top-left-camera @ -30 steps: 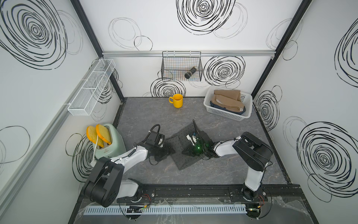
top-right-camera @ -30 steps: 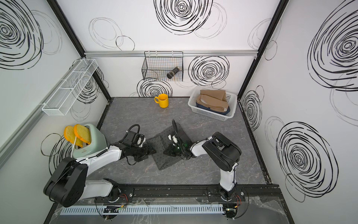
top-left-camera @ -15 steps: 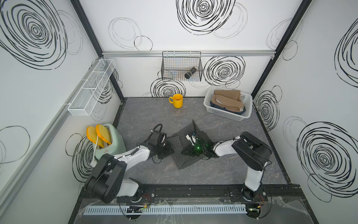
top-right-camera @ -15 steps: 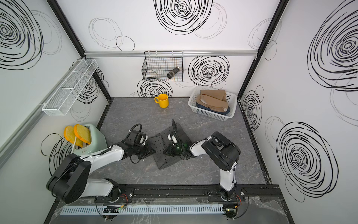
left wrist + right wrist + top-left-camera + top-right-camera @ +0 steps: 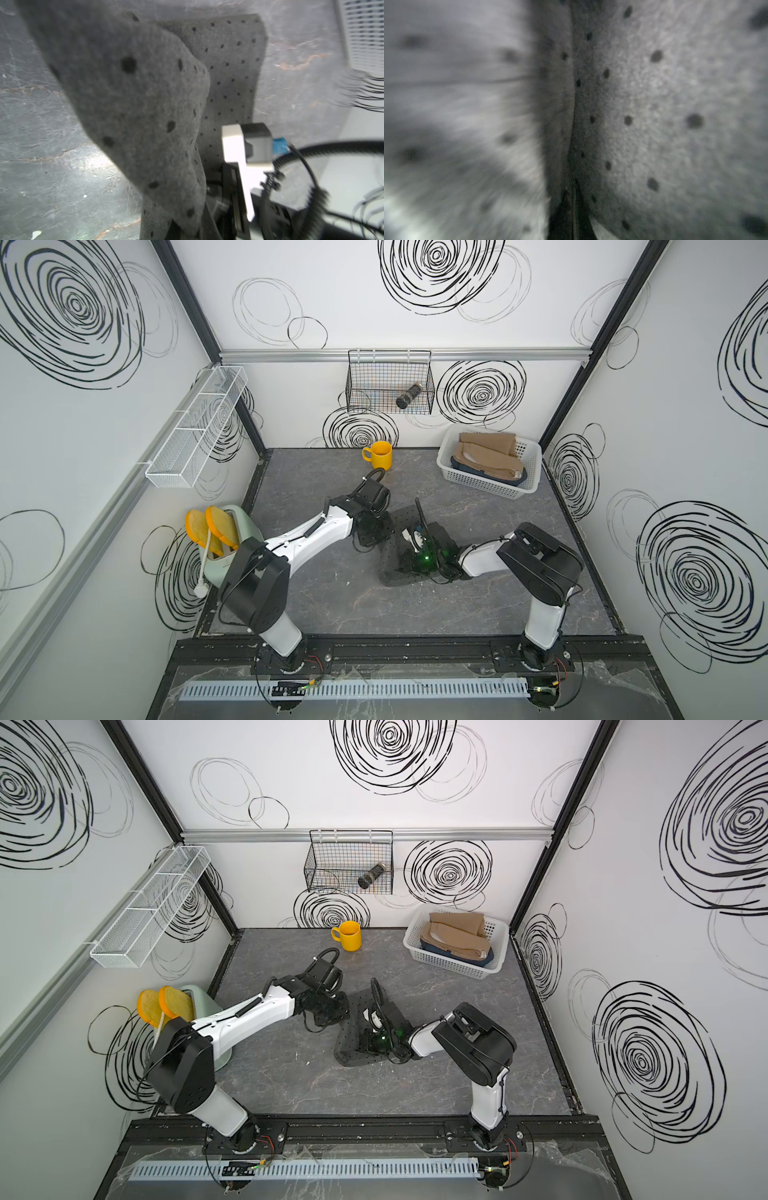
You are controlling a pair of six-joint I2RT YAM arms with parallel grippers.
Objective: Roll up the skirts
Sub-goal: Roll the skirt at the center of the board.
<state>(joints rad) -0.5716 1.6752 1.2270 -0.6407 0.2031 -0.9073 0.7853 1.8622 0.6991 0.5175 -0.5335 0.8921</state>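
Observation:
The dark grey dotted skirt (image 5: 390,570) (image 5: 352,1048) lies partly bunched in the middle of the table. My left gripper (image 5: 372,527) (image 5: 332,1006) is at the skirt's left edge, shut on a raised fold of it (image 5: 135,99). My right gripper (image 5: 405,545) (image 5: 368,1029) is shut on the same skirt from the right. Dotted cloth (image 5: 654,104) fills the right wrist view, pinched between the closed jaws. The tan-brown skirt (image 5: 486,452) lies folded on top of the dark blue denim one (image 5: 467,467) in the white basket (image 5: 490,489) at the back right.
A yellow mug (image 5: 380,455) stands at the back, just beyond the left arm. A green toaster (image 5: 226,543) with two slices sits at the left edge. A black wire basket (image 5: 390,383) and a white wire shelf (image 5: 195,427) hang on the walls.
My left gripper has moved right and back with the dotted skirt's edge, lifting a fold. The right gripper has stayed shut in place.

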